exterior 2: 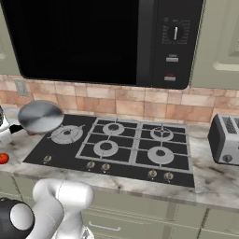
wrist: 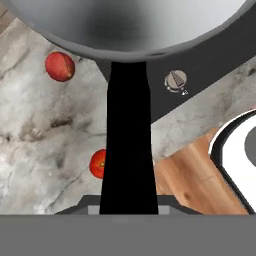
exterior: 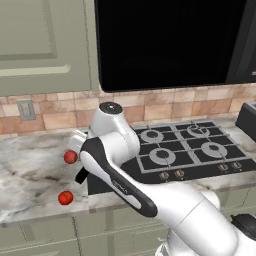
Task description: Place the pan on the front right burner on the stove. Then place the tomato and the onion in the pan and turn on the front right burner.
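Pan (exterior 2: 40,116) is off the counter, hanging above the left end of the stove (exterior 2: 140,154), over the star-shaped burner (exterior 2: 66,134); front right burner (exterior 2: 161,154) sits well to its right, bare. Hand (wrist: 129,210) is closed on the pan's black handle (wrist: 128,145), gripping near its outer end.

Handling (judgement): stiff metal, smooth and likely slippery. Held so far from the bowl, the weight levers against the grip, so the pan could tilt or roll. A hold nearer the bowl would steady it.

Two red round items lie on the marble counter (exterior: 30,170): one (exterior: 70,157) near the stove's edge, one (exterior: 65,198) nearer the front.

No legible writing; microwave panel marks (exterior 2: 173,32) too small to read.
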Robot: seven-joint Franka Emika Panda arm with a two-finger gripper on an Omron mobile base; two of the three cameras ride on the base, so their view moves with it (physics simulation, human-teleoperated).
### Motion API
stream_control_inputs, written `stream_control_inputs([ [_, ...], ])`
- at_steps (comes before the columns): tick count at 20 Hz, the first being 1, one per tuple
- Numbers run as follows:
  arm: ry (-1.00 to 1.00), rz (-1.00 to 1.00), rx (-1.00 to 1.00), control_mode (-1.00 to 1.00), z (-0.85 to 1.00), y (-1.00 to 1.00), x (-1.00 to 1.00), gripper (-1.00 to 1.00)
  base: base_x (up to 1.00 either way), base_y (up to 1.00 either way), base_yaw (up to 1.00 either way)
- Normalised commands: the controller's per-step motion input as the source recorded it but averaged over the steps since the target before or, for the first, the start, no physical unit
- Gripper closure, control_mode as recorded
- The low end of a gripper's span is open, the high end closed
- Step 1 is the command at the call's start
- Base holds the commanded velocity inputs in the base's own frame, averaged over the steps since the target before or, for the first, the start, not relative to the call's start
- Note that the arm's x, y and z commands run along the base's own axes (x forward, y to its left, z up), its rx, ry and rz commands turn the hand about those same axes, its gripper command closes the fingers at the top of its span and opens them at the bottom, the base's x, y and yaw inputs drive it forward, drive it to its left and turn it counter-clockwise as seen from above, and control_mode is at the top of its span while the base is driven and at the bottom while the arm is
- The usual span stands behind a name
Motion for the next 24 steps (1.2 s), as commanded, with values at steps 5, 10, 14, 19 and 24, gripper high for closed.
stream_control_inputs([
  [5, 0.07, -0.17, 0.00, -1.00, 0.02, -0.60, 0.00, 1.00, 0.00, 0.00, 0.00],
  [10, 0.03, -0.17, -0.01, -1.00, 0.00, -0.64, 0.00, 1.00, 0.00, 0.00, 0.00],
  [14, 0.00, -0.15, -0.03, -1.00, 0.00, -0.68, 0.00, 1.00, 0.00, 0.00, 0.00],
  [19, 0.01, -0.11, 0.00, -1.00, 0.00, -0.68, 0.02, 1.00, 0.00, 0.00, 0.00],
  [24, 0.06, -0.09, 0.00, -1.00, 0.00, -0.59, 0.16, 1.00, 0.00, 0.00, 0.00],
])
